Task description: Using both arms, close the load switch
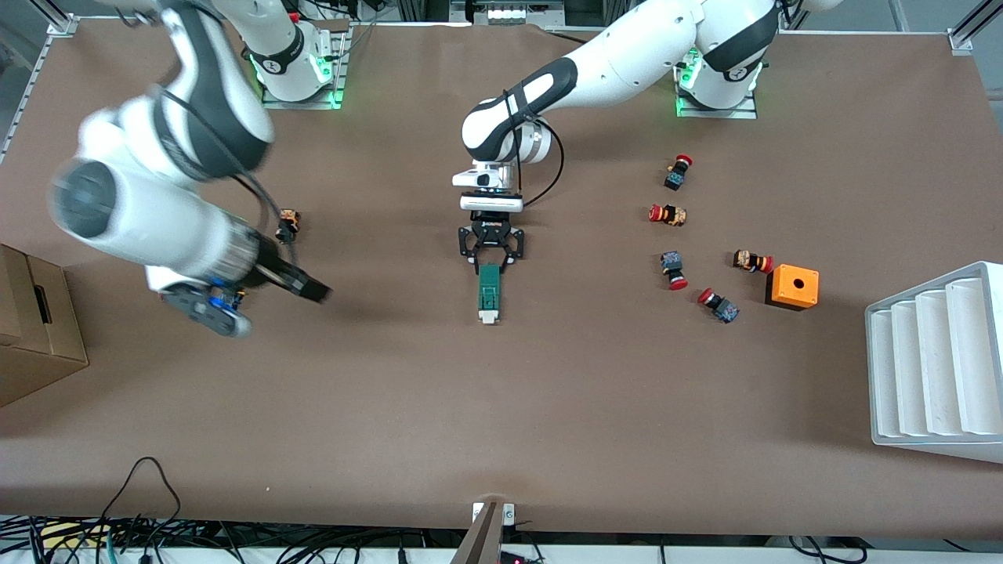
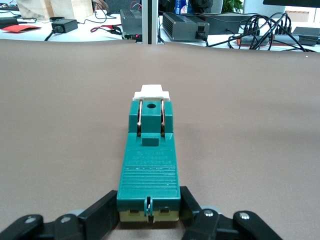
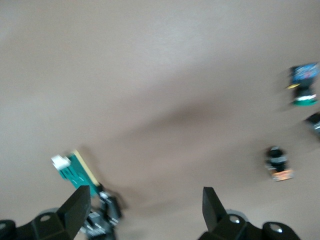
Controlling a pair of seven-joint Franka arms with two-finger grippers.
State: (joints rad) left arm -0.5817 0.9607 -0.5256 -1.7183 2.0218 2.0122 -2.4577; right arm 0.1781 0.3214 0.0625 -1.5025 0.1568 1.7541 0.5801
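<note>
The load switch [image 1: 490,294] is a narrow dark-green block lying flat mid-table, with its white tab at the end nearer the front camera. My left gripper [image 1: 491,252] is shut on its other end. In the left wrist view the black fingers [image 2: 100,216] press both sides of the load switch [image 2: 150,160], and the white tab points away. My right gripper [image 1: 316,291] hangs open and motion-blurred above bare table, toward the right arm's end from the switch. In the right wrist view nothing lies between the wide-apart fingers [image 3: 77,206], and the load switch [image 3: 75,170] shows farther off.
Several red-capped push buttons [image 1: 668,214] lie scattered toward the left arm's end, beside an orange box with a hole [image 1: 792,286]. A white ribbed tray [image 1: 936,364] stands at that end's edge. Several buttons lie by the right arm, and a cardboard box [image 1: 35,329] stands at that end.
</note>
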